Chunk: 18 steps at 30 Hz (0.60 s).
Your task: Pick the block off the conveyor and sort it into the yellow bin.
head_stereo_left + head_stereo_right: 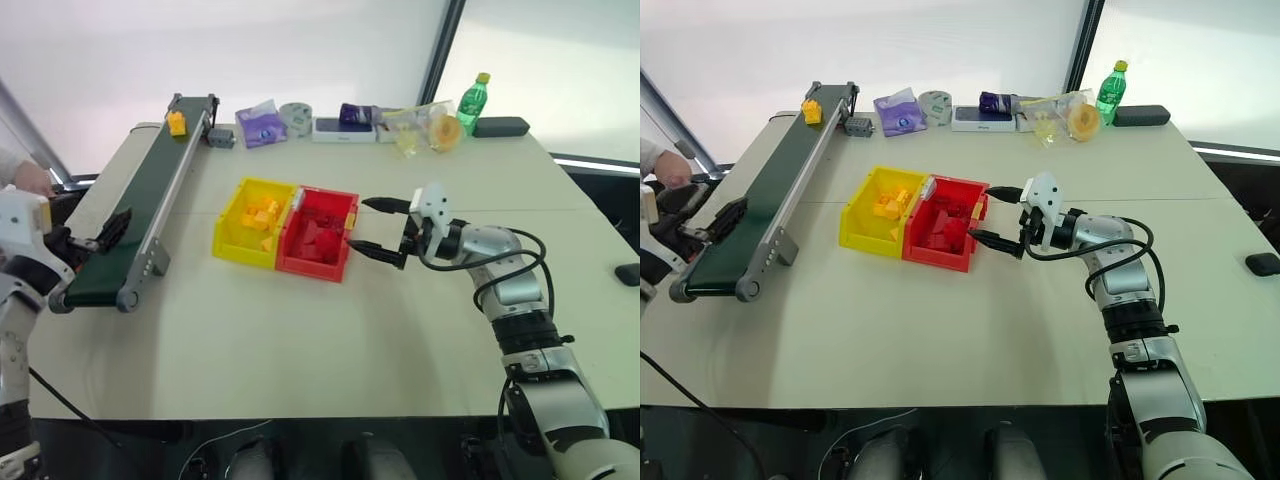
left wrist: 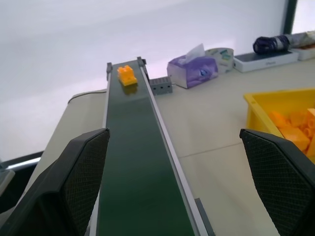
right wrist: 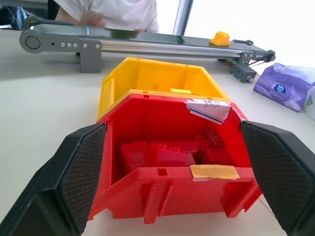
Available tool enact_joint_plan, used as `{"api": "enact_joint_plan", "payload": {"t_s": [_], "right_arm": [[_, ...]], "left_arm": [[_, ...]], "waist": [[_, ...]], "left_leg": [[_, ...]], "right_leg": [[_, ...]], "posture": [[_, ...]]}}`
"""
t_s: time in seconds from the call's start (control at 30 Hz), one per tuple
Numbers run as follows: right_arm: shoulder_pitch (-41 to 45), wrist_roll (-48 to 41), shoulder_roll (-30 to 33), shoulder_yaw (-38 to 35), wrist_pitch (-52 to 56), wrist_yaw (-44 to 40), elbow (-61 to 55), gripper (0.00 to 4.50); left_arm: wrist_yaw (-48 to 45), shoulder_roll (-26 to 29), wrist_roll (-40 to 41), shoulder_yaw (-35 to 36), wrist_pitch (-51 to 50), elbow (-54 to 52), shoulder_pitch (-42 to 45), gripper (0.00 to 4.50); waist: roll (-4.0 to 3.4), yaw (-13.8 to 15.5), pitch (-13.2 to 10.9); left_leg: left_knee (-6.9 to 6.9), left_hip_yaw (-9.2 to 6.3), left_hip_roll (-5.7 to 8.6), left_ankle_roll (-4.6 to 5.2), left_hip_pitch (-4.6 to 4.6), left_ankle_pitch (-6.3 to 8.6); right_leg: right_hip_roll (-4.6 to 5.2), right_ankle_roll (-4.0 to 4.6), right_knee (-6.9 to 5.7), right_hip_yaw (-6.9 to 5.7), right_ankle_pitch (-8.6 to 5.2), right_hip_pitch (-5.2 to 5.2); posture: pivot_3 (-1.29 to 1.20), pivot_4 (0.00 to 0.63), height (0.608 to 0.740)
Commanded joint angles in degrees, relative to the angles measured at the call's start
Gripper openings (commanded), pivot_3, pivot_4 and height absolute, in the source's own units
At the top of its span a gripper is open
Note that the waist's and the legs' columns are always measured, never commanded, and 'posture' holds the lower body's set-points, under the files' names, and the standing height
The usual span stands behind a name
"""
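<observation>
I am watching the block sitting at the far end of the conveyor, and the main risk I am weighing is timing. My left claw is hovering over the conveyor's near end with its jaws spread as wide as they go and nothing between them, so if the belt is carrying the block toward me and I close late or off-centre, I am likely to knock the block against a side rail or off the near end onto the worktop. The block is small, so a pinch on one corner could make it twist out on the way to the yellow bin.

A 2nd worry is the drop itself. The yellow bin is joined to the red bin on the side away from the conveyor, so an overshoot past the yellow bin would put the block among the red bricks.

My right claw is parked just beside the red bin, on the side away from the conveyor, jaws wide apart and holding nothing. I am judging it close enough that a careless move could shove both bins toward the conveyor.

Relative to the left claw, the block is lying well apart, straight up the conveyor, centred between the rails.
</observation>
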<state>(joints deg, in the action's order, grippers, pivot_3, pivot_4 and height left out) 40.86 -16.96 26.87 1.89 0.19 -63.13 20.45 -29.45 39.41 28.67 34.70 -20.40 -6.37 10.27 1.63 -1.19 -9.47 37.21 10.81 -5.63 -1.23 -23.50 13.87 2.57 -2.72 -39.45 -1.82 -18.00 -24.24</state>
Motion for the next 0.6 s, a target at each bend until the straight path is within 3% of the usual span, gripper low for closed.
{"api": "enact_joint_plan", "payload": {"t_s": [0.03, 0.23, 0.6], "right_arm": [[1.3, -0.4, -0.2, -0.7, -0.7, -0.1, -1.3, 4.5], [1.3, -0.4, -0.4, -0.5, -0.9, -0.3, -1.0, 4.5], [2.4, -0.1, -1.2, -0.2, -1.4, -1.5, 0.4, 4.5]], "left_arm": [[4.6, -3.8, 0.2, 3.5, 3.6, -6.6, -2.5, 4.46], [11.5, -10.9, -3.2, 4.4, 6.4, -13.1, -10.1, 4.46], [15.9, -18.0, -3.6, 5.1, 11.5, -17.5, -18.2, 4.46]], "waist": [[0.0, 0.0, 0.0], [0.0, 0.0, 0.0], [0.02, 0.2, 0.0]], "left_leg": [[0.0, 0.0, 0.0, 0.0, 0.0, 0.0], [0.01, -0.02, 0.0, 0.0, 0.0, 0.0], [0.02, -0.04, 0.02, 0.02, 0.01, 0.01]], "right_leg": [[0.0, 0.0, 0.0, 0.01, 0.0, 0.0], [0.0, 0.0, 0.0, 0.01, 0.0, 0.01], [0.02, 0.0, 0.02, 0.01, 0.0, 0.07]], "posture": [[0.0, 0.15, 0.74], [0.0, 0.15, 0.74], [0.0, 0.15, 0.74]]}}
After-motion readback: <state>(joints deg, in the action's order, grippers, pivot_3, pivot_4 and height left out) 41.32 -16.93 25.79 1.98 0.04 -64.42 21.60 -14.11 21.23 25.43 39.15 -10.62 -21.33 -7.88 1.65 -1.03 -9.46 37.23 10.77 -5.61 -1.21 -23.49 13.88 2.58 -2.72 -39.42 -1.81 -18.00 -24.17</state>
